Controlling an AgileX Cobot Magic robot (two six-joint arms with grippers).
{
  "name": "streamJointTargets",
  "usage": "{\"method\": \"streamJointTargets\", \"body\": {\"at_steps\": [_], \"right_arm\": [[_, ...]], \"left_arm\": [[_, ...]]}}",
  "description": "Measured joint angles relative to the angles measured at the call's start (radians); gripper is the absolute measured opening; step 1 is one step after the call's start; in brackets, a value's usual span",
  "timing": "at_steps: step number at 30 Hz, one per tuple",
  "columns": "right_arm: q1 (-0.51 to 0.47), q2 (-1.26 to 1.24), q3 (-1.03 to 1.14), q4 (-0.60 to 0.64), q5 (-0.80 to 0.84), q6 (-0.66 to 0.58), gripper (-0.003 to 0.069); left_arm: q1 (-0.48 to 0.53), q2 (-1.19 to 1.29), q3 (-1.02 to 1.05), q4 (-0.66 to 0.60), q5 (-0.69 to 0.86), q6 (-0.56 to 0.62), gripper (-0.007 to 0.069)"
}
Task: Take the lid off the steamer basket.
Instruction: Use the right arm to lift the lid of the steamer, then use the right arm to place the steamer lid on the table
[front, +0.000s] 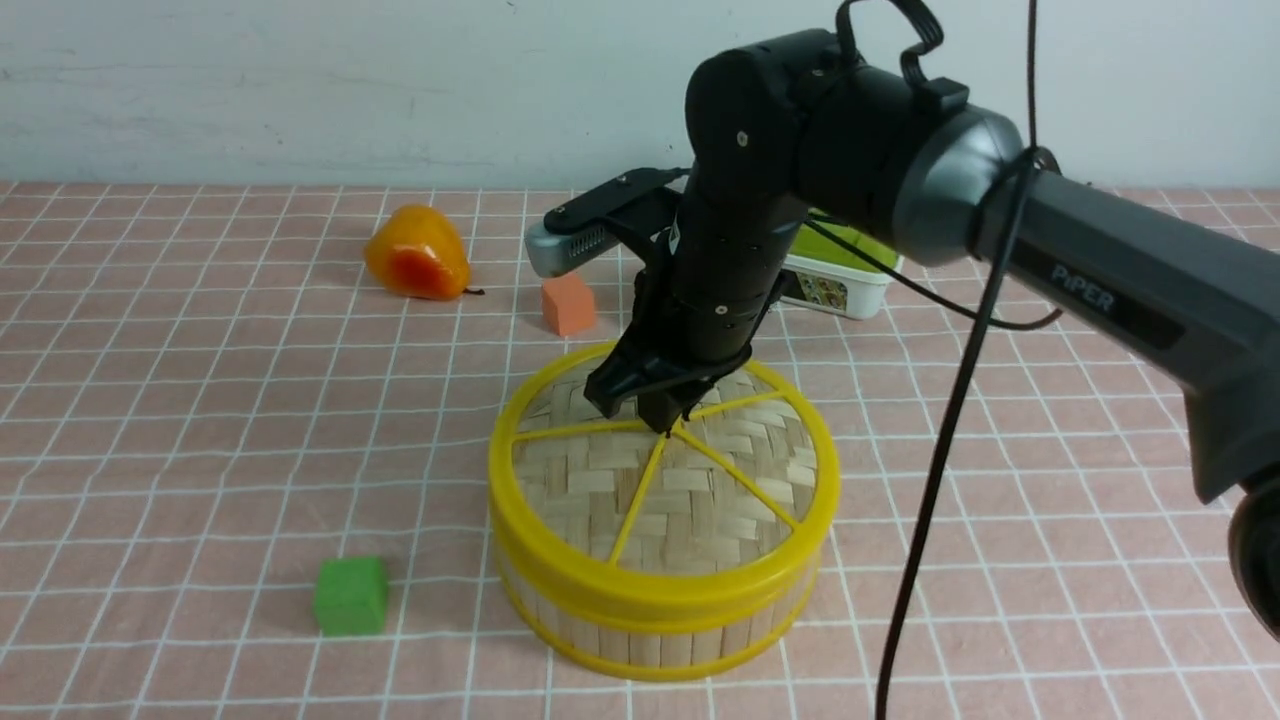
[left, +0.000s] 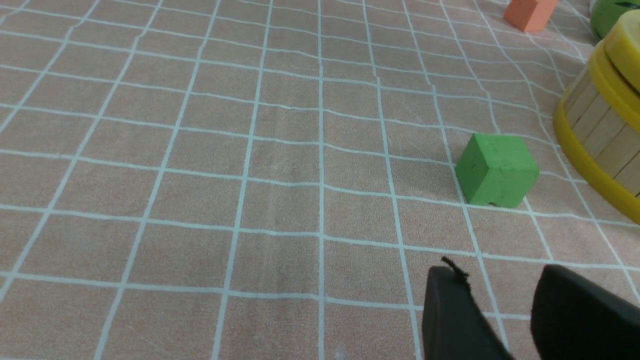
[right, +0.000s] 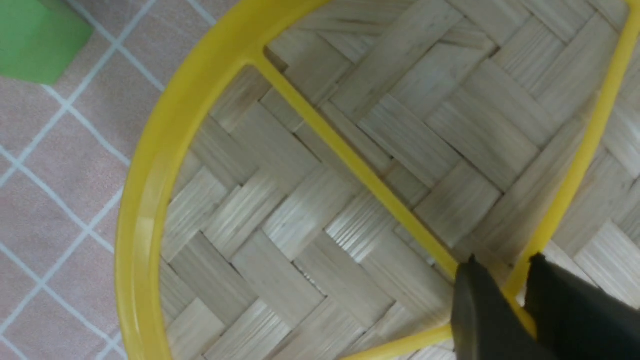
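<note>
The steamer basket stands mid-table with bamboo-slat walls and yellow rings. The lid, woven bamboo with a yellow rim and spokes, sits flat on it. My right gripper points down onto the lid's centre knob. In the right wrist view its fingers pinch the yellow hub where the spokes of the lid meet, right gripper narrowed around it. My left gripper hangs open and empty over the cloth, with the basket off to one side; it does not show in the front view.
A green cube lies left of the basket. Behind it sit an orange block and a yellow-orange pear. A white box with a green lid is partly hidden behind the right arm. The right arm's cable hangs beside the basket.
</note>
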Motion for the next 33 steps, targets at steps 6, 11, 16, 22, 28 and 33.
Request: {"method": "streamJointTargets", "body": {"at_steps": [6, 11, 16, 22, 28, 33], "right_arm": [[0.000, -0.092, -0.095, -0.052, 0.018, -0.030, 0.0085], [-0.042, -0.258, -0.062, -0.122, 0.022, -0.035, 0.0085], [-0.193, -0.389, 0.114, -0.131, 0.025, -0.007, 0.0085], [-0.372, -0.408, 0.322, -0.113, 0.027, 0.023, 0.0085], [-0.477, -0.408, 0.572, -0.069, -0.124, 0.025, 0.0085], [-0.499, -0.396, 0.710, -0.034, -0.317, 0.025, 0.0085]], "left_arm": [[0.000, 0.000, 0.000, 0.000, 0.000, 0.000, 0.0239], [0.000, 0.000, 0.000, 0.000, 0.000, 0.000, 0.0239], [0.000, 0.000, 0.000, 0.000, 0.000, 0.000, 0.0239], [0.000, 0.000, 0.000, 0.000, 0.000, 0.000, 0.0239], [0.000, 0.000, 0.000, 0.000, 0.000, 0.000, 0.0239], [0.000, 0.000, 0.000, 0.000, 0.000, 0.000, 0.0239]]}}
